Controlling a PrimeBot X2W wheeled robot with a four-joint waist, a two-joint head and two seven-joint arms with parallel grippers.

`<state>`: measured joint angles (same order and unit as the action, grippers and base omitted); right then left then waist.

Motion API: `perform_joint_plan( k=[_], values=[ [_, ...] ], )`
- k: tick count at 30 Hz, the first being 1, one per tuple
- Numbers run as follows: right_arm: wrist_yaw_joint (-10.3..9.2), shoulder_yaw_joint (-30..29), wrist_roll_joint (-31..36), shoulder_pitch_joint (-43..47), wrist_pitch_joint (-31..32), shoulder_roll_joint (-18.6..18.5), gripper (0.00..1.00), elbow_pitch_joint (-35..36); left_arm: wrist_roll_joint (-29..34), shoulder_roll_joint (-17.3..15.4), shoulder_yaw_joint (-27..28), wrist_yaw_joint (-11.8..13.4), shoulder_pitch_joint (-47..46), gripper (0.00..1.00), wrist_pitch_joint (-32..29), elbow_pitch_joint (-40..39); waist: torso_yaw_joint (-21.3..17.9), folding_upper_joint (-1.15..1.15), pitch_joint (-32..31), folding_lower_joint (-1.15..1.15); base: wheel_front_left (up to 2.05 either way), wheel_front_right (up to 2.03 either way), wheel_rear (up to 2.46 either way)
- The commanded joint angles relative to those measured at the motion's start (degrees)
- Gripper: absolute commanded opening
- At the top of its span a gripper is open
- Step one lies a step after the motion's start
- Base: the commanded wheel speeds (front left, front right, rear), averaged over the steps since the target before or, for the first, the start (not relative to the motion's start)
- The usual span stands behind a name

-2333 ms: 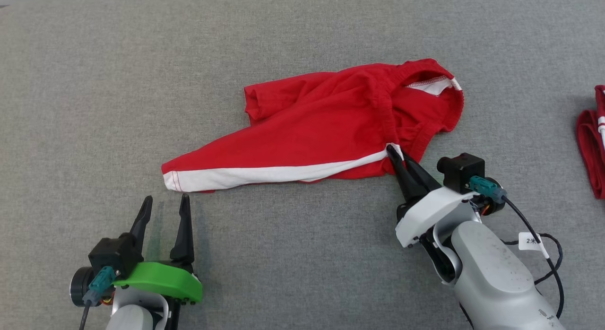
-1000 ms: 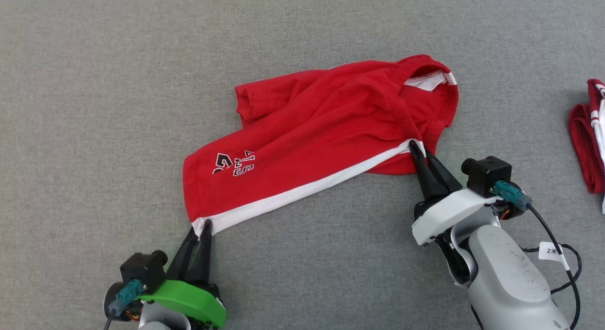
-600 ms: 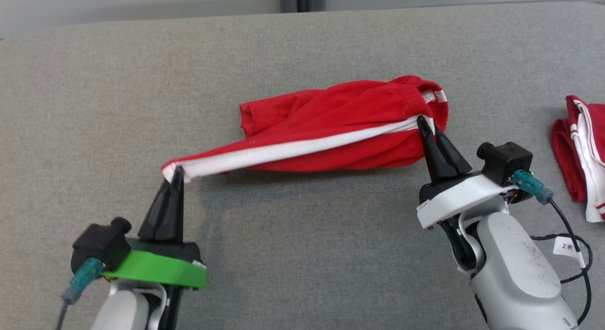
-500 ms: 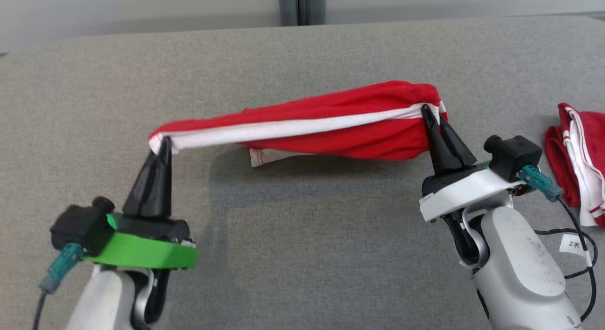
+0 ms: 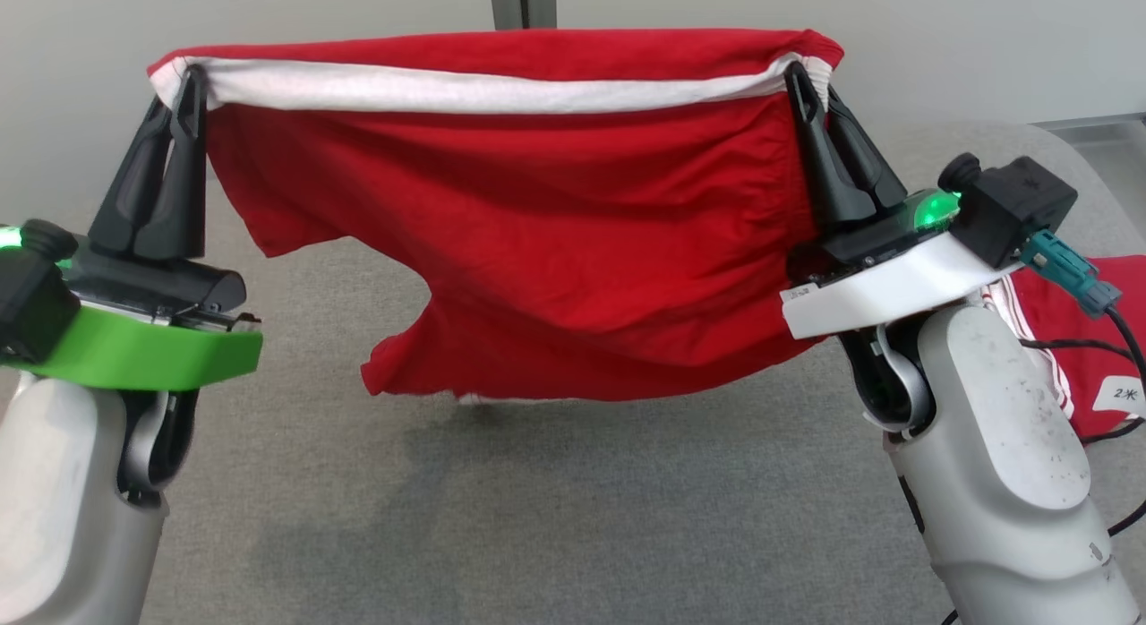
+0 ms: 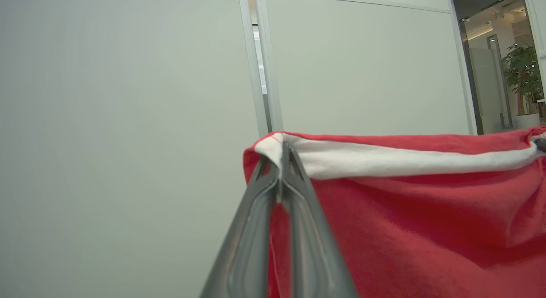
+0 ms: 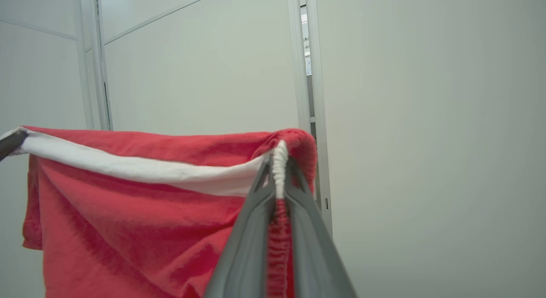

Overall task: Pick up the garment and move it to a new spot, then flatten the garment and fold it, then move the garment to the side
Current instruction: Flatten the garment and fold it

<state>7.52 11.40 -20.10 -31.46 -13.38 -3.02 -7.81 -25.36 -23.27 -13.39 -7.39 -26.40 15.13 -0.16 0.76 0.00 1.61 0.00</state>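
Observation:
The garment (image 5: 537,231) is a pair of red shorts with a white side stripe, hanging in the air above the grey table (image 5: 537,517). The stripe runs taut along the top between both grippers. My left gripper (image 5: 190,74) is shut on the stripe's hem end at the upper left, and its wrist view shows the same pinch (image 6: 283,145) on the garment (image 6: 405,221). My right gripper (image 5: 795,70) is shut on the waistband end at the upper right, seen close up as well (image 7: 279,159). The cloth (image 7: 128,229) hangs down in loose folds, its lower edge just above the table.
A second red and white garment (image 5: 1065,338) lies on the table at the right, partly behind my right forearm. A pale wall with a vertical post (image 5: 522,3) stands behind the table. A doorway and a potted plant (image 6: 522,71) show far off.
Both grippers have risen high, lifting the shorts off the table so they hang spread between them. The head camera has tilted up, bringing the back wall into view.

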Motion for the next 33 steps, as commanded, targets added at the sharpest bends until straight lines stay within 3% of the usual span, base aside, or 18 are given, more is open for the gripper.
perform_joint_plan(
  k=[1, 7, 12, 17, 20, 26, 33],
  values=[
    [-0.08, 0.13, 0.73, -1.07, 0.99, -0.4, 0.0, 0.17, -1.18, -1.02, -0.5, -0.15, -1.73, 0.0, -0.03, 0.93, -1.7, 0.0, 1.73, 0.0, 0.0, 0.0, 0.0],
    [-0.08, 0.71, 3.3, -6.9, 2.33, -0.2, 0.0, -3.24, -3.06, -3.27, -2.83, -0.15, -8.17, 0.0, -0.03, 5.98, -2.18, 0.0, 8.96, 0.0, 0.0, 0.0, 0.0],
    [-0.08, -1.19, 4.21, -16.76, 0.25, -0.08, 0.0, -10.95, -4.55, -4.31, -2.75, -0.14, -16.09, 0.0, -0.02, 11.79, -2.22, 0.0, 15.57, 0.0, 0.0, 0.0, 0.0],
    [-0.09, -2.06, 7.16, -28.52, -1.73, -0.06, 0.0, -17.1, -2.96, -4.21, -0.29, -0.13, -24.63, 0.0, -0.02, 13.5, -1.83, 0.0, 20.07, 0.0, 0.0, 0.0, 0.0],
    [-0.1, -3.88, 8.04, -32.2, -1.8, -0.18, 0.0, -16.69, -2.49, -3.16, 1.65, -0.02, -26.43, 0.0, -0.02, 13.12, -1.46, 0.0, 20.93, 0.0, 0.0, 0.0, 0.0],
    [-0.11, -3.92, 7.94, -25.87, -1.82, -0.16, 0.0, -15.1, -2.55, 0.08, 4.97, 0.0, -17.44, 0.0, -0.02, 12.11, -0.48, 0.0, 19.51, 0.0, 0.0, 0.0, 0.0],
    [-0.12, 1.01, 0.97, -8.87, -1.85, -0.25, 0.0, -16.19, -3.95, 5.3, 7.71, 0.0, 3.71, 0.0, -0.02, 13.55, -0.95, 0.0, 16.21, 0.0, 0.0, 0.0, 0.0]
  ],
)
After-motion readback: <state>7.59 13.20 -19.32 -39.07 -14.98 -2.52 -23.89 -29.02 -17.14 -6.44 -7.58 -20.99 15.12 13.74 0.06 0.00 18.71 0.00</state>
